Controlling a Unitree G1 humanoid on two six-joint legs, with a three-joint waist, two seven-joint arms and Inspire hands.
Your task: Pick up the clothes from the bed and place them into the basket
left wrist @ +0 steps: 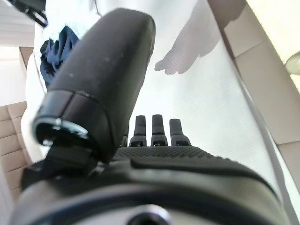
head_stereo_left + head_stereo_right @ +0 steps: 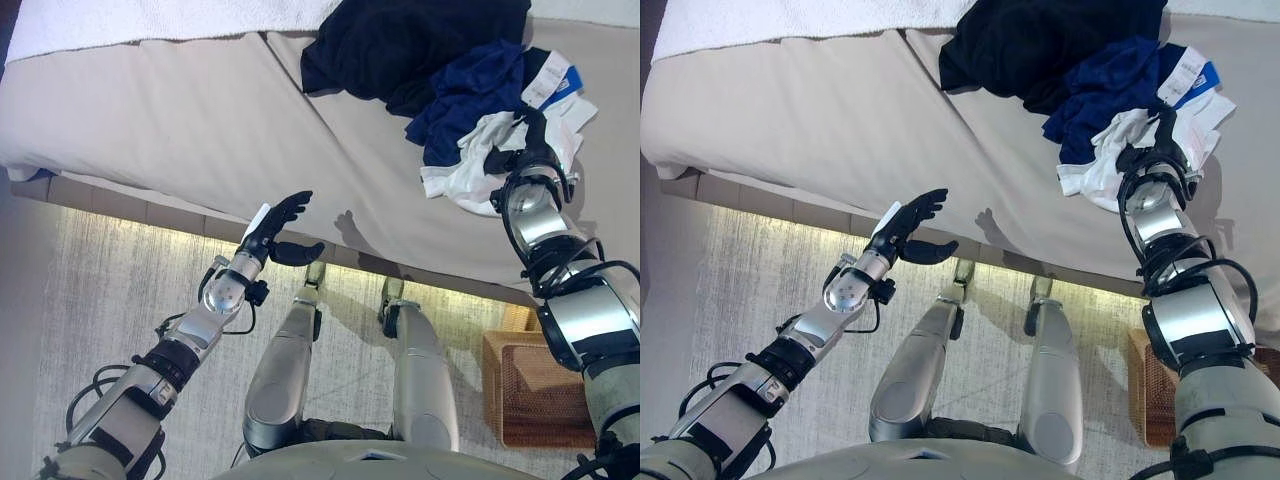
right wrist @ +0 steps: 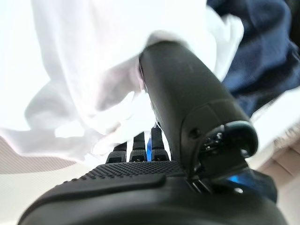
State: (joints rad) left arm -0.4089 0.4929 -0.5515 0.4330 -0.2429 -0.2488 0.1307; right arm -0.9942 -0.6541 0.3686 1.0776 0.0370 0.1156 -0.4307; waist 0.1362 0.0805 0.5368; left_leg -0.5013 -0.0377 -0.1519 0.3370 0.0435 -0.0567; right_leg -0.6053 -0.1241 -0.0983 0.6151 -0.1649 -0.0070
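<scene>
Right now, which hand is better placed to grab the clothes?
Right. The right hand is already in the white garment on the bed; the left hand hovers open off the bed's edge.

The bed [image 2: 200, 110] has a beige cover, with a white towel [image 2: 150, 20] along its far edge. Black [image 2: 400, 40], navy [image 2: 470, 95] and white [image 2: 470, 175] clothes lie heaped near its right side.

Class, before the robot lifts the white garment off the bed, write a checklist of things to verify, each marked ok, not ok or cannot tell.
1. Right hand is at the white garment: ok.
2. Fingers closed round the cloth: cannot tell, the fabric hides them.
3. White garment free of the blue garment: not ok, they overlap.
4. Left hand open and empty: ok.
5. Basket on the floor by the bed: ok.
</scene>
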